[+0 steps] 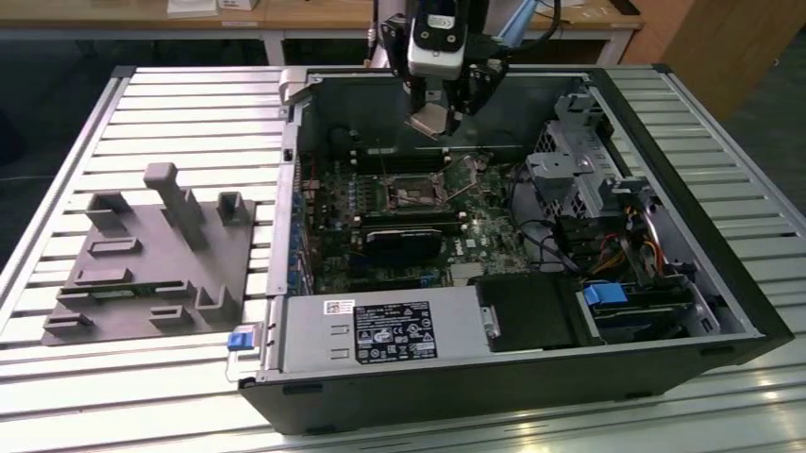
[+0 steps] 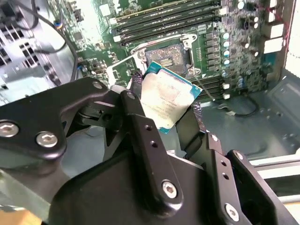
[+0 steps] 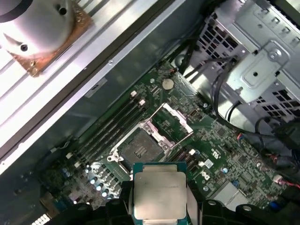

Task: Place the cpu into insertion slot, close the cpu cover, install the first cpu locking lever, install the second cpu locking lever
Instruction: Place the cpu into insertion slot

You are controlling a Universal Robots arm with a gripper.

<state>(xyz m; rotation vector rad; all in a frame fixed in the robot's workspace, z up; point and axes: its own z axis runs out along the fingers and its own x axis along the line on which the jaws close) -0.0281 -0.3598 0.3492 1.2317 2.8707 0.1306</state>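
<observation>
**Chip held over the open case, socket bare**

The pincer [image 2: 166, 99] is closed on the cpu [image 2: 165, 102], with one dark finger against each of two opposite edges and the dull metal top facing the second wrist camera. In the exterior view the chip hangs tilted in the air – clear of the green circuit board [image 1: 494, 236] and well above it, toward the far wall of the computer case [image 1: 705, 283].

The insertion slot [image 3: 138, 150] lies open below, its dark contact field uncovered inside the silver rim. The cpu cover [image 3: 179, 116] stands swung up off the socket and hinged back at one side, so the board shows through its central window. Long memory slots [image 2: 168, 18] run just beside the socket on two opposite sides.

The case lies on its side on a slatted metal table [image 1: 189, 123], with its interior facing up. A silver power supply [image 1: 377, 330] fills the near edge of the case (it carries a large dark label). On the exterior view's left, apart from the case, a grey moulded fixture [image 1: 151, 255] with several upright posts rests on the table.
</observation>
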